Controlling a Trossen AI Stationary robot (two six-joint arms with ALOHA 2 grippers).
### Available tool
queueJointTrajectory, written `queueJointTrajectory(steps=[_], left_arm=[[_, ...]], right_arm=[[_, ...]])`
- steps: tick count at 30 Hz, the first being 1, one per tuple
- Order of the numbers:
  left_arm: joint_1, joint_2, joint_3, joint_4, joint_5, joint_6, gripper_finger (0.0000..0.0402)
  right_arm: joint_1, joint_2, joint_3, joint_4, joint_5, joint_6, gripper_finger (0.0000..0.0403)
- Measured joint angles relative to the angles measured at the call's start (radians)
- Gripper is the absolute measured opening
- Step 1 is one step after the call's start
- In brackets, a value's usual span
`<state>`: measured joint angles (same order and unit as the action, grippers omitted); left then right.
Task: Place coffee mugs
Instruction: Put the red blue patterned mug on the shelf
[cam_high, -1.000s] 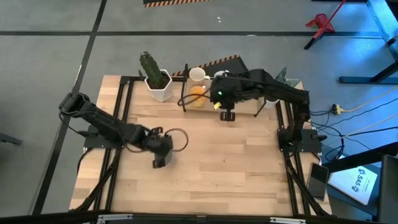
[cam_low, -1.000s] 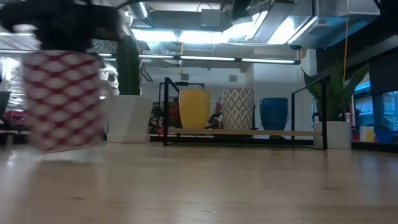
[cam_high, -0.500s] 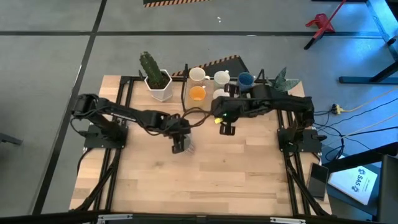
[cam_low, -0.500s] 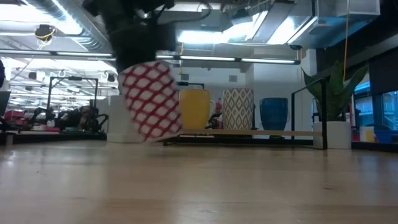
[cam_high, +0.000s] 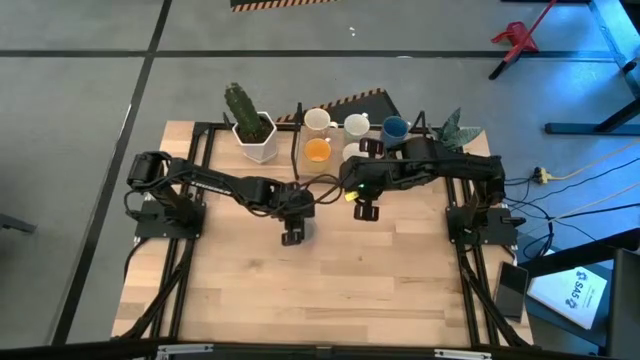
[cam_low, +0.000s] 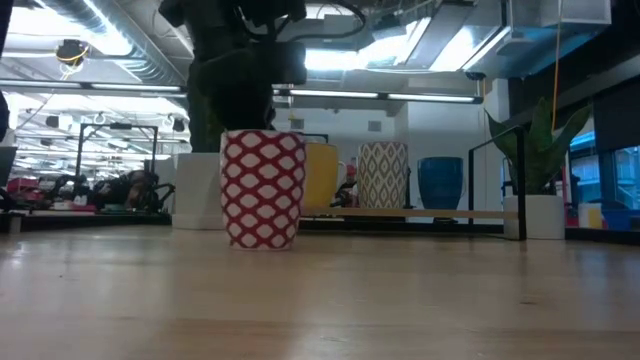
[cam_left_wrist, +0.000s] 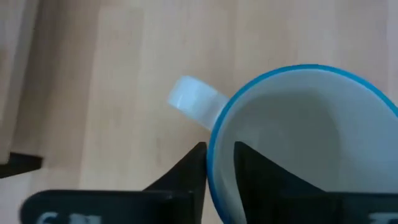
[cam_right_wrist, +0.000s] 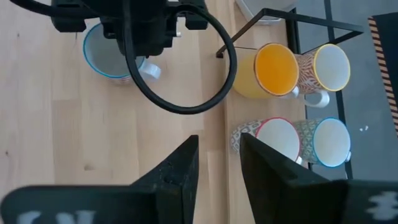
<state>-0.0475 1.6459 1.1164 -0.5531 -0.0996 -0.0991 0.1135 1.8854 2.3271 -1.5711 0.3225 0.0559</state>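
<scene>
Now resting upright on the table (cam_low: 420, 300), the red-patterned mug (cam_low: 262, 189) is being released at its rim by the left gripper (cam_high: 292, 236); the right gripper (cam_high: 364, 211) is hovering, fingers narrowly parted.

White mug with a red lattice pattern (cam_low: 262, 188), pale blue rim and white interior. Plain orange-yellow mug (cam_right_wrist: 268, 70). Mug with a brown-and-cream diamond pattern (cam_low: 383, 175). Dark blue mug (cam_low: 440, 182). Light wooden tabletop (cam_high: 380, 270). Black arms.

The left wrist frame edge is cutting off the blue-rimmed mug (cam_left_wrist: 298, 143). The left arm (cam_high: 240, 186) is hiding part of this mug from above.
</scene>
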Motion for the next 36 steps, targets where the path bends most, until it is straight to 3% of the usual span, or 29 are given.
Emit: queueJointTrajectory(steps=[8,15,24,28,32,36], left_arm=[[0.016,-0.023,0.0,0.021,0.126,0.027,0.014],[0.022,-0.046,0.002,0.081,0.13,0.027,0.0188],[0.021,-0.208,0.085,-0.152,0.083,0.023,0.0194],[0.02,-0.307,0.141,-0.293,0.069,-0.002,0.0194],[0.007,-0.416,0.164,-0.398,0.03,-0.034,0.0194],[-0.005,-0.534,0.165,-0.446,0.008,-0.079,0.0194]], right_arm=[[0.013,0.0,0.0,0.0,-0.024,-0.034,0.0108],[0.046,0.0,-0.001,0.0,-0.016,-0.031,0.0159],[0.092,0.001,-0.001,0.012,0.082,0.003,0.0173],[0.09,0.017,-0.001,0.131,0.095,-0.003,0.0168],[0.088,0.068,0.0,0.333,0.062,-0.089,0.0168],[0.075,0.149,-0.001,0.44,-0.04,-0.148,0.0168]])
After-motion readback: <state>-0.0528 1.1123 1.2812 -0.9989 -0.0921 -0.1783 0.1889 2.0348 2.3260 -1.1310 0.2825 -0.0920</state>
